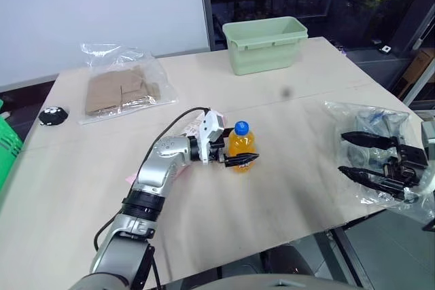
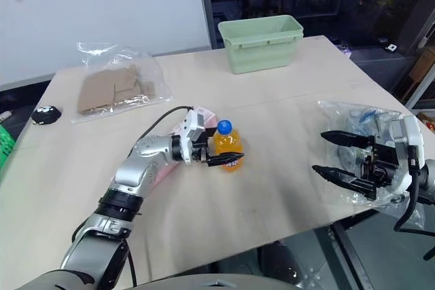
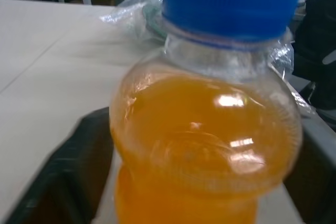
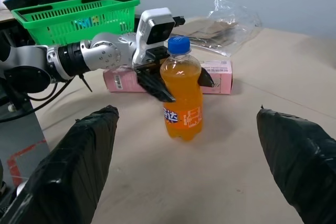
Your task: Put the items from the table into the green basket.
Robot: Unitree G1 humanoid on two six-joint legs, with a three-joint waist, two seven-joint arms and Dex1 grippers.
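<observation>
Orange bottle (image 4: 182,95) | blue cap, upright | left claw (image 1: 239,156) straddling it | right claw (image 2: 340,155) spread

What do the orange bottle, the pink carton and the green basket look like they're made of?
Orange bottle: clear glossy plastic, going by the highlights and the see-through neck; its blue cap looks like opaque ridged plastic.
Pink carton: probably printed paperboard, with flat faces, sharp edges and a matte look.
Green basket: moulded hard plastic, with an open lattice and a slight sheen.
</observation>
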